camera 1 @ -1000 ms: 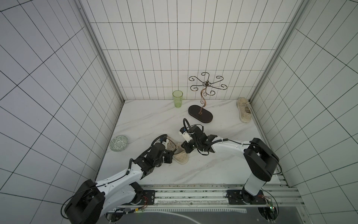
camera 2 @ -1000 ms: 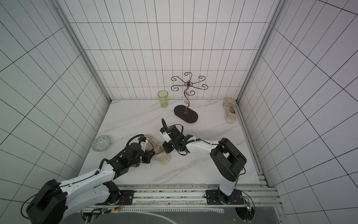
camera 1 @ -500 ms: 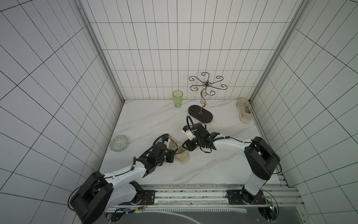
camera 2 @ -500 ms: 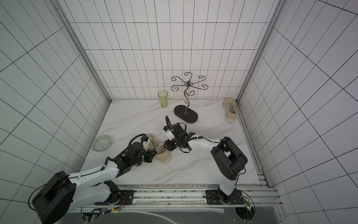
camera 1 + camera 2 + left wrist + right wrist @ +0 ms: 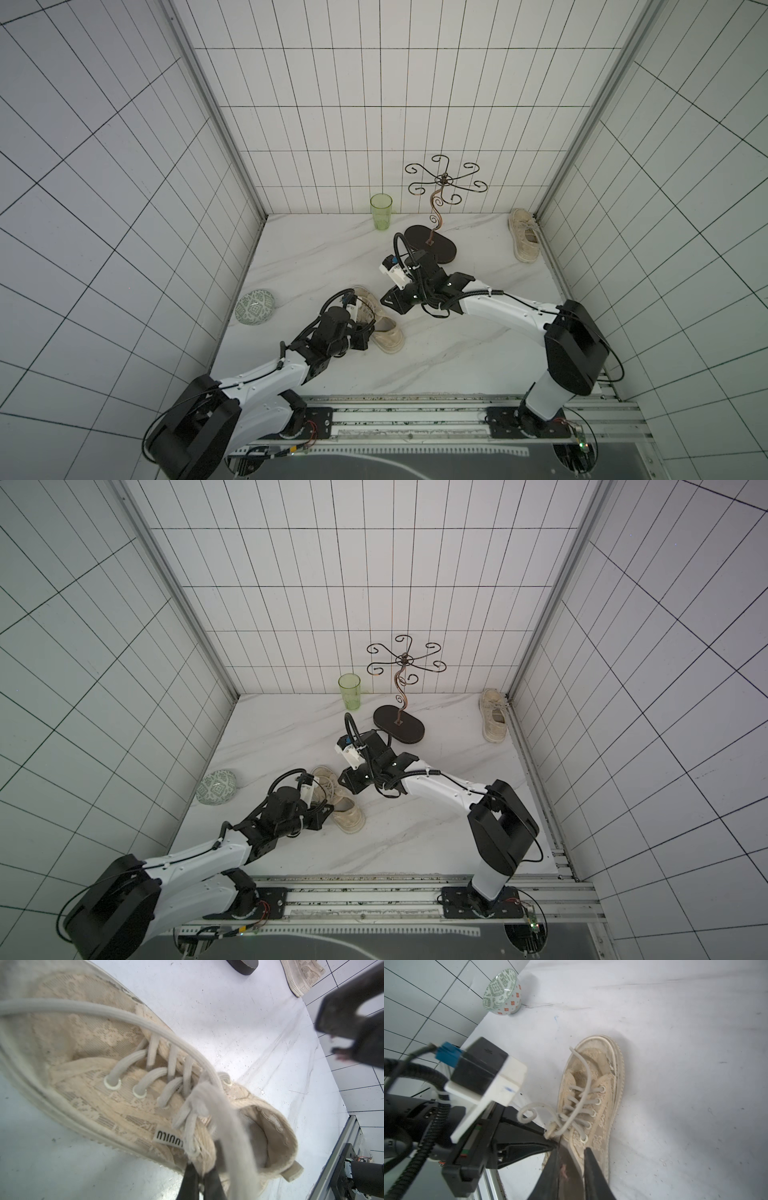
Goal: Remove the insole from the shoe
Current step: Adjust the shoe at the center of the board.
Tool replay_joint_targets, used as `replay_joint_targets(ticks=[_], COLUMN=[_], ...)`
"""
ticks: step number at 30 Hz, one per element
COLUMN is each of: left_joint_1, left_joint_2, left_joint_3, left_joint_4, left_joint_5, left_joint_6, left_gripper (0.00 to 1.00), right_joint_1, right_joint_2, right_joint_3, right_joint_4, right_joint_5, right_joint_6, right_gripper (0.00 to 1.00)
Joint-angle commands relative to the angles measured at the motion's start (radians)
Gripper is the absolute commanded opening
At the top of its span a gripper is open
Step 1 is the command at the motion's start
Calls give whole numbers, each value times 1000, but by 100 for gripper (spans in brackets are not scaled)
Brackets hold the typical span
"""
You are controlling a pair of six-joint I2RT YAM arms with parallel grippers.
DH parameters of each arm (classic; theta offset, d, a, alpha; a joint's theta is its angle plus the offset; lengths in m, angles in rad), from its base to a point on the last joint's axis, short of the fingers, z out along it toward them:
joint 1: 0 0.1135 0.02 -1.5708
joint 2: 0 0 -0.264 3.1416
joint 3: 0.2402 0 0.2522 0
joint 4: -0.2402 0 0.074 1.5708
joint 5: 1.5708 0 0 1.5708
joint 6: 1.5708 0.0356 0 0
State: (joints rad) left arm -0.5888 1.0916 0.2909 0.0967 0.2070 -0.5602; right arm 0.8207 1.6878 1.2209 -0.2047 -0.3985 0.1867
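Shoe [image 5: 384,330] lies sole-down on marble table [image 5: 457,353], left of centre, heel end toward the rail, laces loose across the upper

Insole [image 5: 254,1136]: inside the shoe, pale grey, seen only through the heel opening in the left wrist view; not out

Left gripper [image 5: 200,1164]: 2 fingers pressed together on the collar edge beside the lace knot, clamped on the shoe. Heel opening and insole lie just beside these fingertips

Right gripper [image 5: 574,1148]: 2 fingers stand a narrow gap apart, nothing pinched between them. In both top views it hangs near the shoe's laced part, on the side opposite the left gripper. In the left wrist view it shows blurred and clear of the shoe, apart from the insole
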Motion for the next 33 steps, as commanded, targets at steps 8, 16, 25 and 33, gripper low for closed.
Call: replay_joint_targets(ticks=[8, 16, 25, 33], left_joint_1=[19, 19, 20, 18], left_joint_2=[12, 6, -8, -7], left_joint_3=[-37, -38, -35, -28], left_joint_4=[-60, -57, -68, -70], left_joint_5=[-9, -4, -3, 10], left_joint_6=[8, 8, 15, 23], left_gripper=[0, 0, 0, 0], right_joint_1=[58, 93, 95, 94], right_joint_2=[85, 145, 186, 214], right_joint_3=[77, 92, 133, 195], right_joint_4=[-65, -176, -290, -351], right_joint_5=[-37, 66, 210, 291], right_joint_6=[4, -43, -67, -57], right_gripper=[7, 6, 20, 34])
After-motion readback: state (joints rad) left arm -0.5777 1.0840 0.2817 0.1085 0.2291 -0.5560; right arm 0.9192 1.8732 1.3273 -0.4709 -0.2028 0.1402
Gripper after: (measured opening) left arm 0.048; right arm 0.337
